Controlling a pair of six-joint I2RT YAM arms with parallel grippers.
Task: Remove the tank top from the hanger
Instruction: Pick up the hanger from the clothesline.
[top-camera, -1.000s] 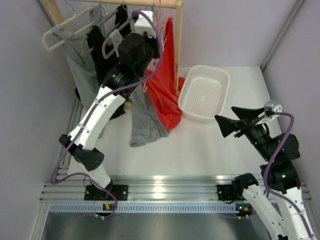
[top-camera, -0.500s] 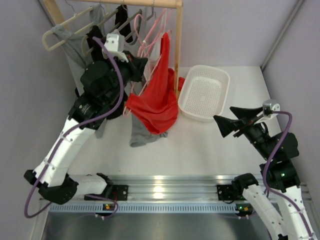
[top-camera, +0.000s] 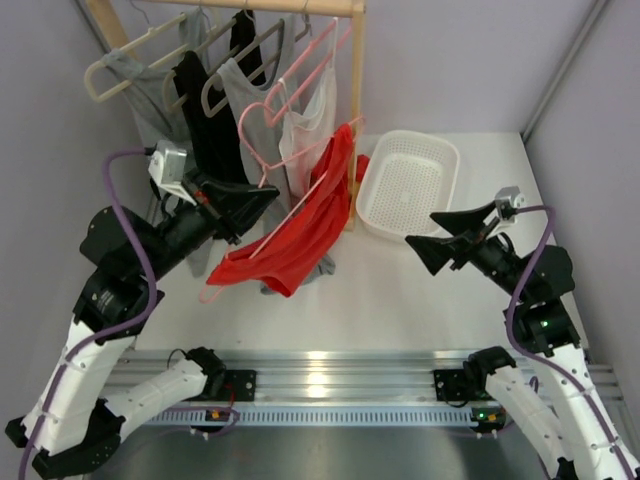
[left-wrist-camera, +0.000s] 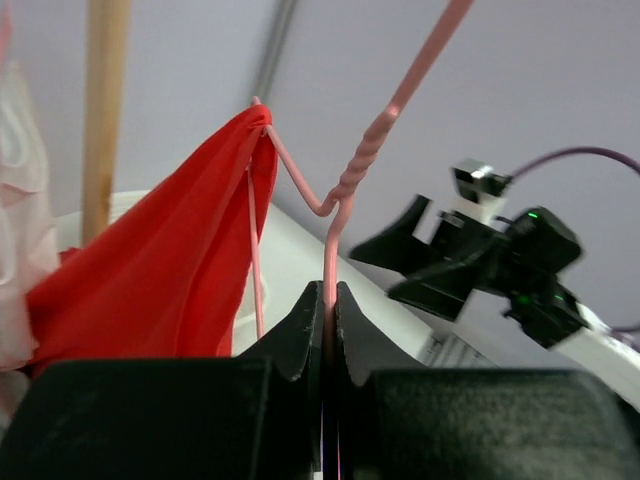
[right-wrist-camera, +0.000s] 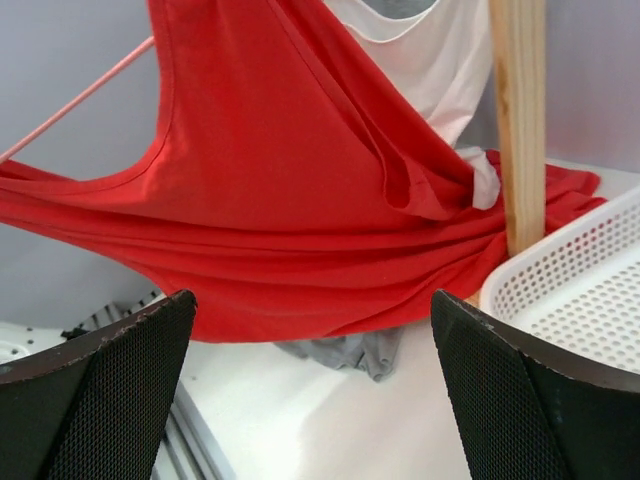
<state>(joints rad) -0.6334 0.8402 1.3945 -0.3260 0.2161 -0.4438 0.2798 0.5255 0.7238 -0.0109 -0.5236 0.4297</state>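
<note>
The red tank top (top-camera: 300, 235) hangs off a pink wire hanger (left-wrist-camera: 372, 150), stretched in a slack sheet straight ahead of the right jaws and up and to the left of the left jaws. Its far end trails down by the wooden post (right-wrist-camera: 517, 120), which stands ahead of the right jaws toward their right side, with the white basket (right-wrist-camera: 580, 290) just beyond it.

The left jaws are pinched shut on the hanger's neck, just below the twist in the wire, and carry hanger and garment above the counter (top-camera: 400, 290). The right jaws stand wide apart with nothing between them, facing the cloth and well short of it.

The step in hand looks like the right arm's approach for stripping. It would do best to close on a thick fold of the cloth's lower edge, directly ahead of the jaws, rather than near the thin wire running up to their left. A pull away from the left jaws, along the hanger's arm, should let the strap slide off its end; a pull across the wire would likely twist the hanger in its grip. The post is a probable snag.
</note>
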